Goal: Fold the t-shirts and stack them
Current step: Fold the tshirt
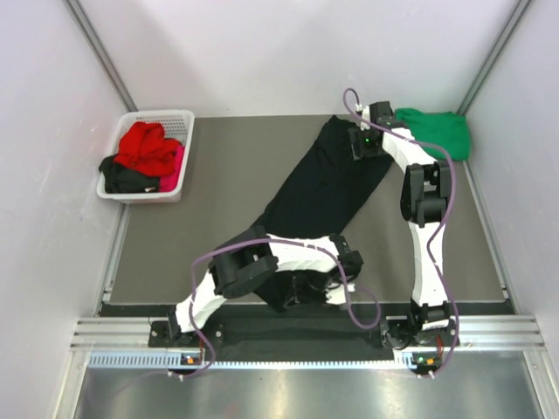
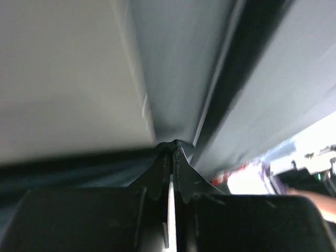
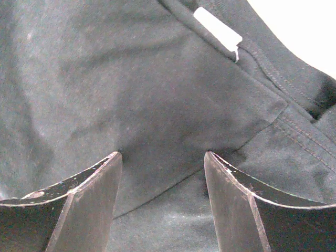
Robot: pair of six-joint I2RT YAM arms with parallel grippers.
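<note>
Black t-shirt [image 1: 319, 188] runs lengthwise from your left gripper [image 2: 171, 151], pinched shut on its near end, to the right gripper [image 3: 163, 155] (jaws apart, directly above its far end).

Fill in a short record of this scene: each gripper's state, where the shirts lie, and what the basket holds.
left gripper: shut on a fold of the black t-shirt, near end
right gripper: open, over that shirt's far end by its white neck label
green t-shirt: far right corner of the table
basket: far left, holding a red shirt, a pink shirt and a second black shirt
</note>
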